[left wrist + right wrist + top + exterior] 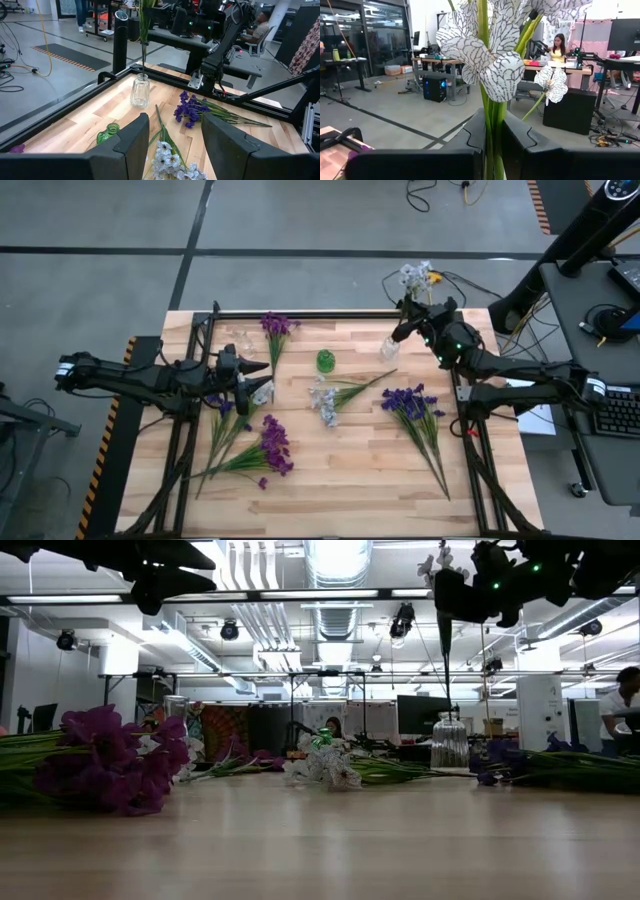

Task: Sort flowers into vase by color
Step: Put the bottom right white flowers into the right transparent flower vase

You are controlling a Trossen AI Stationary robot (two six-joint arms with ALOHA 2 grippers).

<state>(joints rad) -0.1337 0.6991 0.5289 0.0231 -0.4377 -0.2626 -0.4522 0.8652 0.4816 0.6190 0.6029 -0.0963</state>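
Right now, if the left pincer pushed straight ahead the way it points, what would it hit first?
Probably nothing lying on the table: the pale white sprig is well below the open left pincer fingers' line; the blue-violet bunch lies beyond, though depth is unclear.

We record a butcher-block table (pixel 340 480) as our reference. A small green glass bottle (pixel 325 361) stands near its centre. A black metal frame (pixel 300 315) runs along the table's far edge. Off the table's right side we note a grey desk (pixel 590 310) carrying a keyboard (pixel 622 412). Black cables (pixel 430 192) lie on the floor beyond the table's far edge.
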